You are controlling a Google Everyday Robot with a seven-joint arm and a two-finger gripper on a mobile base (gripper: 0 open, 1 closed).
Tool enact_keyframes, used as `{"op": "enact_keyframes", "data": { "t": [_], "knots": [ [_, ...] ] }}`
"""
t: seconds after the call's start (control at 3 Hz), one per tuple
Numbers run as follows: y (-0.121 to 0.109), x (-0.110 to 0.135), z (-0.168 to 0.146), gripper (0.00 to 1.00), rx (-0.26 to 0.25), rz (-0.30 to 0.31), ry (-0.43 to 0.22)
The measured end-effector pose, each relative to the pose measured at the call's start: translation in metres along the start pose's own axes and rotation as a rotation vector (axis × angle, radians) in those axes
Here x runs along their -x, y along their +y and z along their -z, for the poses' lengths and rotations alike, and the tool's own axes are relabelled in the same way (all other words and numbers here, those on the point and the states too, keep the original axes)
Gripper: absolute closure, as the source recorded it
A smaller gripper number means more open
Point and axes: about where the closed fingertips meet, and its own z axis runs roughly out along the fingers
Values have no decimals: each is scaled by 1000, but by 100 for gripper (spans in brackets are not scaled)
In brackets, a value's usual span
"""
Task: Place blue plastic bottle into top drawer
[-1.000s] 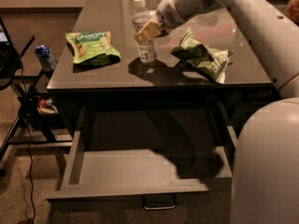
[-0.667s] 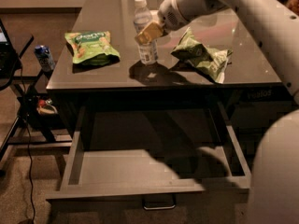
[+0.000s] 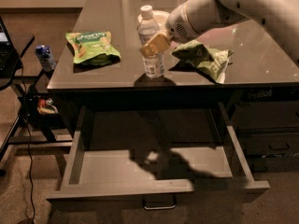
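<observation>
Gripping bottle (image 3: pixel 153 65) upright at mid-height, gripper (image 3: pixel 155 45) closed round it, near front edge of desk (image 3: pixel 112 13), just behind open drawer (image 3: pixel 121 189); likely held so for steady carry forward and down.

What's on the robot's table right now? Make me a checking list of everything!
Surface: dark glossy table; top drawer below it pulled open.
Job's things: blue plastic bottle upright at the table's front, not in the drawer yet.
Clutter: green snack bag left of bottle, another bag right of it; blue can off to the left.
Grippers: claw at the bottle's middle.
Cables: one dark cable hanging down at the left.
Surroundings: carpet floor, darker drawers at right.
</observation>
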Motion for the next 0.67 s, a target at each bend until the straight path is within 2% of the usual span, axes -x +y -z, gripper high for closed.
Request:
{"op": "enact_keyframes", "data": {
  "t": [0.33,0.67],
  "knots": [
    [0,1,-1,100,1,1,-1],
    [11,2,7,100,1,-2,18]
  ]
}}
